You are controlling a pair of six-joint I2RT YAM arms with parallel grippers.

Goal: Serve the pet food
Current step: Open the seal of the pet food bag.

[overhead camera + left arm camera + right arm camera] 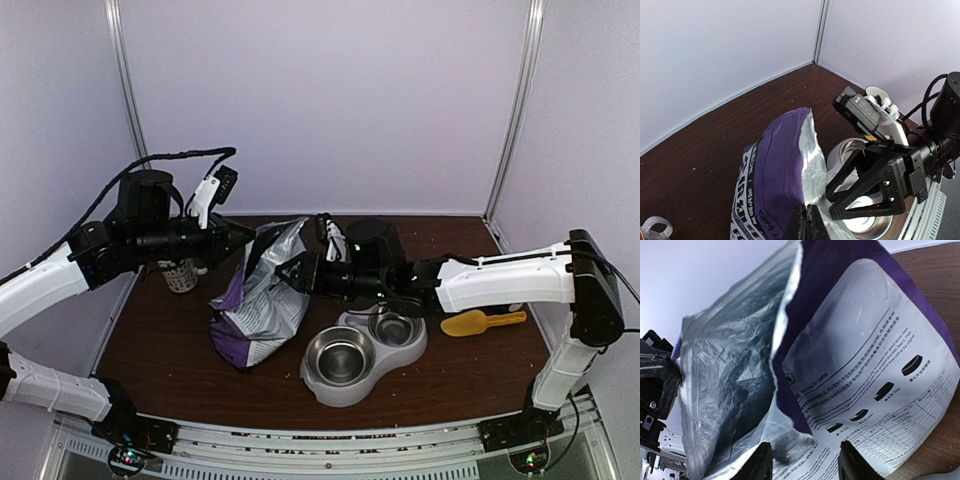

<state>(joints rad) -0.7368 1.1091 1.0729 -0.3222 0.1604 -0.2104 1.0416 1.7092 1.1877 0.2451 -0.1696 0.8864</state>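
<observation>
Left tool [806, 214] pressed together, pinching the bag [775, 175] rim. Right tool [804, 452] spread, bag's torn edge just ahead, between its fingers. Pet food not discernible inside the dark bag mouth ahead.

- Left arm [60, 270]: enters from the left, forearm raised and roughly level, aimed toward the centre.
- Left gripper [243, 237]: jaws closed together. In the left wrist view its fingers [802, 225] sit pressed side by side at the bottom edge.
- Right arm [510, 278]: rises from its base at the right, bends at the elbow, forearm stretched level toward the left.
- Right gripper [284, 270]: jaws apart, tips facing the left gripper, near it but not touching. In the right wrist view the two fingers stand clearly separated.
</observation>
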